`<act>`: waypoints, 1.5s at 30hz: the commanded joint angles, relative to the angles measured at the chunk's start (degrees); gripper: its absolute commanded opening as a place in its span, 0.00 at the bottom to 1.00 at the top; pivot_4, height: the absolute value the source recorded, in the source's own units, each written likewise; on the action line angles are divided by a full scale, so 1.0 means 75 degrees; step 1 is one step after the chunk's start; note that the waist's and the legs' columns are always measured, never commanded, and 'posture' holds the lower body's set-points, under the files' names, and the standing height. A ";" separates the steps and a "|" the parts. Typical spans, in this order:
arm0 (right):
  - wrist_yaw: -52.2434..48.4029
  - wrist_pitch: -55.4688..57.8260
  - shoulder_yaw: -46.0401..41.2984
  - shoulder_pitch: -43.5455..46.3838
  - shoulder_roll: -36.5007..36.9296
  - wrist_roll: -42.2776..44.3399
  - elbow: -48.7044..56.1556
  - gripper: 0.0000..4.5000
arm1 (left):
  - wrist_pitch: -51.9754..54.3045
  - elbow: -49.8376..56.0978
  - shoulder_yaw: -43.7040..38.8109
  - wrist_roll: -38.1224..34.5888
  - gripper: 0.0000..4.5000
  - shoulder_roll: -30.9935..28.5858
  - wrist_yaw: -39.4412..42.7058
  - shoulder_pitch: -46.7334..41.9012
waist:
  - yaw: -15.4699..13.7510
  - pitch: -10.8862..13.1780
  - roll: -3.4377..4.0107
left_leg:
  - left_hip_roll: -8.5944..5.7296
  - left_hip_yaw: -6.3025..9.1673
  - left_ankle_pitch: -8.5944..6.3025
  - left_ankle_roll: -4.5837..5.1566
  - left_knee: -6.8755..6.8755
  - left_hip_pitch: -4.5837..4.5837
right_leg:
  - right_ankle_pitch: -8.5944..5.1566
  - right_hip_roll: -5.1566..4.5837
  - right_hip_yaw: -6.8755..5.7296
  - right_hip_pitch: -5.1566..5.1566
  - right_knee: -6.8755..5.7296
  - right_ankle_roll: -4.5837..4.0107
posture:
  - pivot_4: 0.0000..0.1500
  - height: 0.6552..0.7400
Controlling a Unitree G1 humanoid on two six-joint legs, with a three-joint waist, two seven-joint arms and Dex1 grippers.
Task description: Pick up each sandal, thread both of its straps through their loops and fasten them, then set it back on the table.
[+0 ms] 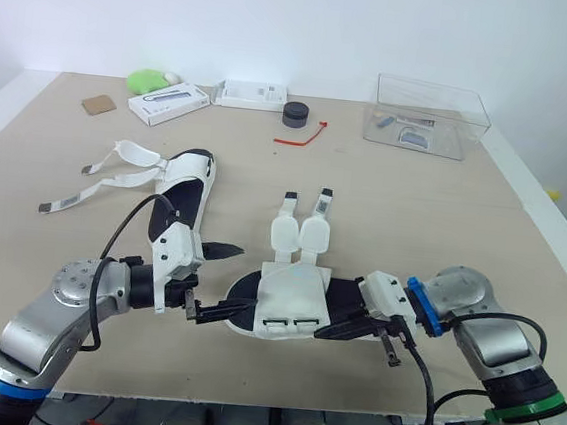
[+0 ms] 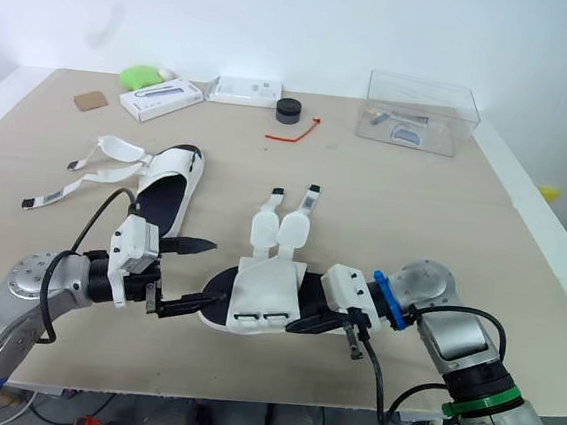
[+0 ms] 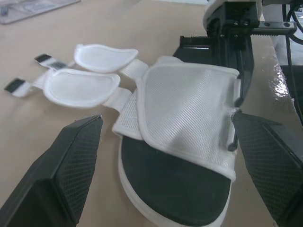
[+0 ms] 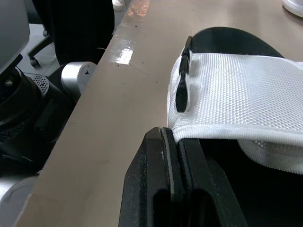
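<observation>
The near sandal (image 1: 290, 304) lay crosswise near the tan table's (image 1: 444, 218) front edge, both straps (image 1: 302, 229) loose and pointing away, its sole spanning from the left gripper (image 1: 237, 280), spread wide around one end, to the right gripper (image 1: 348, 329), closed up against the other; the second sandal (image 1: 180, 188) lay well apart.

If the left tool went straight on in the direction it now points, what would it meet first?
The near sandal. The left tool is open and aimed at the sandal's end, so the black footbed would probably come between the jaws first, with the white upper just beyond.
</observation>
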State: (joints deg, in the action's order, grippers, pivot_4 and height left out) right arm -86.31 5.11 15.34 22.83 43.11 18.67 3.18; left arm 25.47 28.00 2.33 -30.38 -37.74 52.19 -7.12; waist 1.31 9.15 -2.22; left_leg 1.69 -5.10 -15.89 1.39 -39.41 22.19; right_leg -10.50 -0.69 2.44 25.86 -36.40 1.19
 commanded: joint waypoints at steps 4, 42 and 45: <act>-0.0244 -0.0356 0.0071 0.0313 -0.0136 -0.0150 -0.0380 0.02 | -0.0125 0.0248 -0.0134 -0.0003 1.00 -0.0142 0.0065 0.0053 | 0.0001 0.0000 0.0000 | 0.0002 -0.0002 0.0005 -0.0006 -0.0001 -0.0009 | -0.0001 0.0004 0.0001 -0.0004 0.0000 0.0001 | 1.00 1.00; -0.0360 0.0602 -0.0165 0.0347 0.0018 0.0211 -0.0169 0.70 | -0.1408 -0.0036 0.0012 0.0425 1.00 -0.0358 0.1005 0.0331 | -0.0009 0.0000 0.0000 | 0.0008 -0.0008 0.0013 -0.0011 -0.0005 -0.0018 | 0.0001 0.0007 0.0006 -0.0009 -0.0005 -0.0002 | 1.00 1.00; -0.0449 0.1242 -0.0356 0.0195 0.0392 0.0636 0.0275 0.86 | -0.1342 -0.0252 -0.0009 0.0539 1.00 -0.0274 0.0820 0.0159 | -0.0015 0.0000 0.0000 | 0.0006 -0.0008 0.0013 -0.0011 -0.0004 -0.0014 | -0.0001 0.0004 0.0005 -0.0009 -0.0005 -0.0001 | 1.00 1.00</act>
State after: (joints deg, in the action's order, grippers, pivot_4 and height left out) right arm -87.86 11.59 15.48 24.48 44.25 20.39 1.65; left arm 15.99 26.06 3.52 -26.78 -39.77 59.18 -4.79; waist 1.20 9.15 -2.22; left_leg 1.73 -5.15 -15.79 1.31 -39.44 22.09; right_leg -10.50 -0.67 2.48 25.80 -36.44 1.18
